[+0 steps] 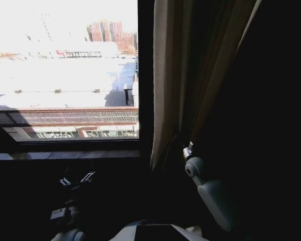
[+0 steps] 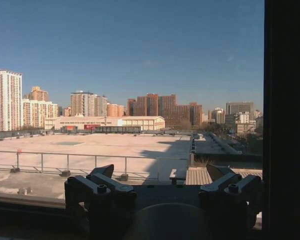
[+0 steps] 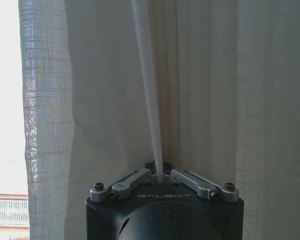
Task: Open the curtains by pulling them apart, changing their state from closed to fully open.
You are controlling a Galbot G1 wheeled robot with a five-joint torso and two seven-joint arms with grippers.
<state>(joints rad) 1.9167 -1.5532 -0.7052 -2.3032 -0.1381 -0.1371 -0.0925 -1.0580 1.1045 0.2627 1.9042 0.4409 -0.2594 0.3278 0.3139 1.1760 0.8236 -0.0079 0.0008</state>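
Curtains (image 1: 173,75) seen bunched to the right of the dark window-frame bar (image 1: 145,75), hanging in deep vertical pleats with a paler cream edge fold toward the glass; left half of the window (image 1: 65,75) bare, rooftops and towers plain beyond. No left panel to be made out there.

Judged light, soft and limp: sheer weave, see-through at the edge in the right wrist view, likely to slide and gather freely yet slip from a loose pinch. Best taken at the thicker fold, where layers stack and give the pads something to bite.

Right end effector (image 3: 159,176) pressed together on a narrow white fold of the curtains (image 3: 150,90), fingers (image 3: 132,182) angled inward to meet at the fabric. Right arm (image 1: 210,193) raised from low right, forearm slanting up, wrist tucked into the cloth's lower edge.

Left end effector (image 2: 162,187) held low before the sill, fingers (image 2: 100,185) spread wide, gripping nothing, pointed out at the glass. In the head view, left end effector (image 1: 76,181) low in shadow, well apart from the fabric.
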